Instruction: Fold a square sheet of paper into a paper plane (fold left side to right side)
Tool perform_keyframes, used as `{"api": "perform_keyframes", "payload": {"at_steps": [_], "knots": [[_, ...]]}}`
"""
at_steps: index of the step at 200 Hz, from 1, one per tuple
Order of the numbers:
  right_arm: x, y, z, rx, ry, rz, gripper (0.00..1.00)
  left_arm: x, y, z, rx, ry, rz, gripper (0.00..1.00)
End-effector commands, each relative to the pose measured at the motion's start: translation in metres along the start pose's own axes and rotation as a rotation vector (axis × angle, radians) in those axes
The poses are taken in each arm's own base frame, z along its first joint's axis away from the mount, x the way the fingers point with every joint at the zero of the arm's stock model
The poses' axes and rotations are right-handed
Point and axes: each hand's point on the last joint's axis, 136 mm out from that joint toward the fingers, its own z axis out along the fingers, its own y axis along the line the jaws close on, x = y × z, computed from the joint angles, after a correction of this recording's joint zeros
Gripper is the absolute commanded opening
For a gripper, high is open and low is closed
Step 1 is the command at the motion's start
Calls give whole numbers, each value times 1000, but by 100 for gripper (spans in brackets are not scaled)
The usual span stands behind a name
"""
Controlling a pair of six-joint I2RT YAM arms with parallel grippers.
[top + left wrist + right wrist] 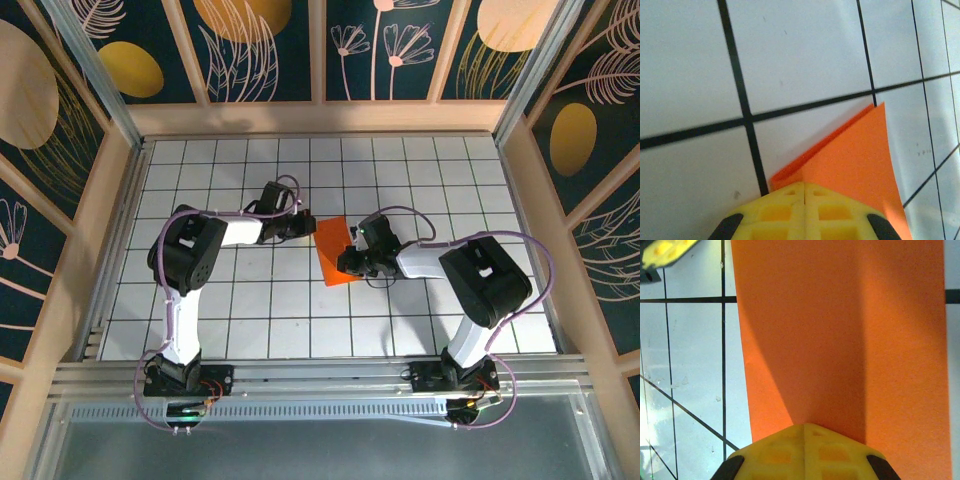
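Square sheet of paper (pixel 333 252), bright orange, lies mid gridded table (pixel 450 180) between both arms, with a second layer showing along its left edge in the left wrist view. Left gripper (pixel 303 225) has its fingers closed at the sheet's left corner. Right gripper (pixel 350 262), fingers likewise closed, rests on the sheet's right side. Whether either pinches paper I cannot tell.

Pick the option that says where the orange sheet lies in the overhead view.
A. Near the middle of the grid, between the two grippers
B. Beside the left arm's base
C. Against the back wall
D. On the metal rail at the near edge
A: the square sheet of paper lies mid-grid, with the left gripper at its left edge and the right gripper at its right edge.
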Motion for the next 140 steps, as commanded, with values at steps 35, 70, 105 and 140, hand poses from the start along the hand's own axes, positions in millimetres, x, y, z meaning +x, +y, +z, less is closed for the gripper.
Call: {"api": "perform_keyframes", "payload": {"at_steps": [35, 70, 105, 140], "knots": [[48, -66, 2, 210, 117, 108, 0, -18, 58, 10, -169, -22, -10, 0], [45, -59, 2, 172, 95, 132, 0, -24, 56, 4, -184, -37, 12, 0], [37, -47, 0, 129, 36, 175, 0, -38, 31, -25, -151, -103, 38, 0], [26, -36, -1, 113, -20, 194, 0, -24, -1, -53, -39, -113, 19, 0]]}}
